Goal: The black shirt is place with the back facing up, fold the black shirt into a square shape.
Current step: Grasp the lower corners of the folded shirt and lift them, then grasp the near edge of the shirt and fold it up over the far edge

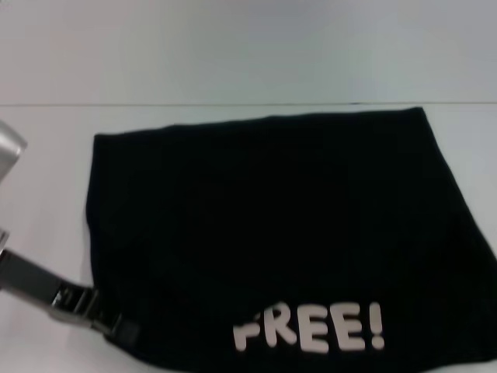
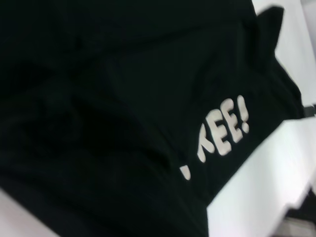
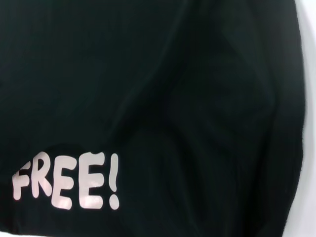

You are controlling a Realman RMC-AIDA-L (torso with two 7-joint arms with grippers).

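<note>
The black shirt lies folded on the white table, taking up most of the head view. Its white "FREE!" lettering faces up along the near edge, and also shows in the left wrist view and the right wrist view. My left gripper sits at the shirt's near left corner, touching the cloth's edge, with its metal wrist link running off to the left. Both wrist views are filled with wrinkled black cloth. My right gripper just shows at the right edge of the left wrist view.
Bare white table shows left of the shirt and behind it up to the back edge. A strip of table runs beside the lettered edge in the left wrist view.
</note>
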